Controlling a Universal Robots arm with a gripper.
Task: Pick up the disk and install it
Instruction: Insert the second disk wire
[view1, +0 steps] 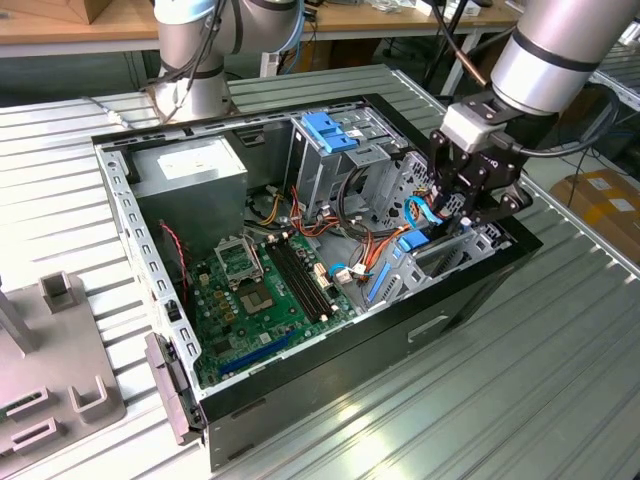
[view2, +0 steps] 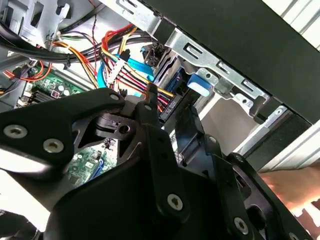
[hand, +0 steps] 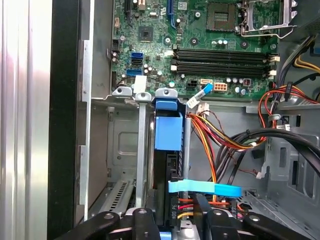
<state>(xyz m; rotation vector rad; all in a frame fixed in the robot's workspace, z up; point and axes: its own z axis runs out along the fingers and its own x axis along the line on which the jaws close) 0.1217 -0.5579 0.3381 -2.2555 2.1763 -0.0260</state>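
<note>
Seating the disk down into its bay at the exterior view's right end of the open black computer case (view1: 330, 365).

My tool (view1: 470, 205) hangs low over that end of the case on the ribbed metal counter (view1: 520, 400); its fingers are partly open. In the first wrist view the grey-metal disk with its bright blue plastic bracket (hand: 168, 131) stands on edge in the bare metal bay (hand: 122, 165), beside the red, yellow and orange wire bundle (hand: 210, 132) and crossed by a flat light-blue data cable (hand: 205, 188). To do this well I judge I should press straight down, keep the bracket square to the bay walls, and keep those wires out from underneath.
</note>
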